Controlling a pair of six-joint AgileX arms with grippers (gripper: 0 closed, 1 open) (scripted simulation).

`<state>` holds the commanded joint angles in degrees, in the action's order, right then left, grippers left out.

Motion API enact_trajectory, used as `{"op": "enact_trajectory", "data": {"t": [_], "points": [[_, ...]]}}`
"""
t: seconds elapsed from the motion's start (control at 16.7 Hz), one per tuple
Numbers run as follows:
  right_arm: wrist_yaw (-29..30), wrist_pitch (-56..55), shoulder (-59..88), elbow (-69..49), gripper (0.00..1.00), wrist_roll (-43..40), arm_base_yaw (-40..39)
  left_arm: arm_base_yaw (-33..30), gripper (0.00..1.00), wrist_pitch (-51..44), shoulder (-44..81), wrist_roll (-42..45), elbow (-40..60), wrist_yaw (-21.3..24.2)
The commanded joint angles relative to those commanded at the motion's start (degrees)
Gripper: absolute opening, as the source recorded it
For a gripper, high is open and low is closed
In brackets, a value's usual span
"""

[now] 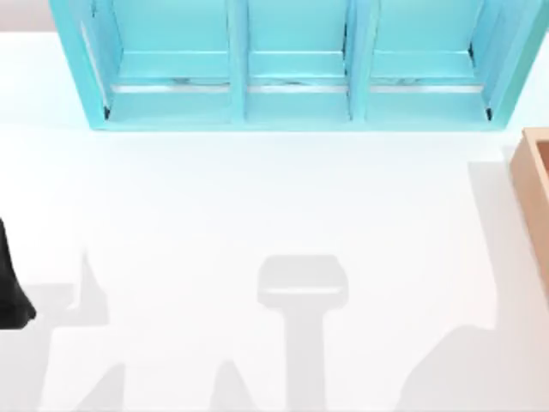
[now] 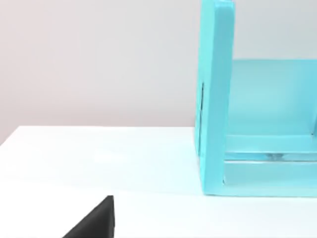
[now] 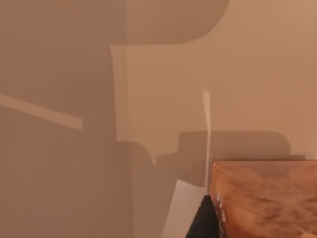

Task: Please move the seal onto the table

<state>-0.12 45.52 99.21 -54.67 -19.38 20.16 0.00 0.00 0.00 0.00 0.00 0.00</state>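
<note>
The seal point(image 3: 265, 198), amber-orange and marbled, looms close in the right wrist view, inside the tan wooden box point(image 3: 99, 124), whose walls surround it. A dark part of the right gripper point(image 3: 203, 220) sits against the seal; it probably pinches it, though I cannot tell how the fingers stand. From above, the box point(image 1: 533, 193) lies at the table's point(image 1: 257, 215) right edge, near the blue shelf point(image 1: 296, 64). The left arm point(image 1: 10, 283) idles well left of the box. The seal is not yet on the table; lifting and setting down remain.
</note>
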Motion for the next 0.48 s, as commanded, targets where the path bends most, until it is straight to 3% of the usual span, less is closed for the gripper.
{"op": "enact_trajectory", "data": {"t": [0.12, 0.48], "points": [[0.00, 0.00, 0.00, 0.00, 0.00, 0.00, 0.00, 0.00, 1.00, 0.00, 0.00, 0.00, 0.00, 0.00], [0.00, 0.00, 0.00, 0.00, 0.00, 0.00, 0.00, 0.00, 1.00, 0.00, 0.00, 0.00, 0.00, 0.00]]}}
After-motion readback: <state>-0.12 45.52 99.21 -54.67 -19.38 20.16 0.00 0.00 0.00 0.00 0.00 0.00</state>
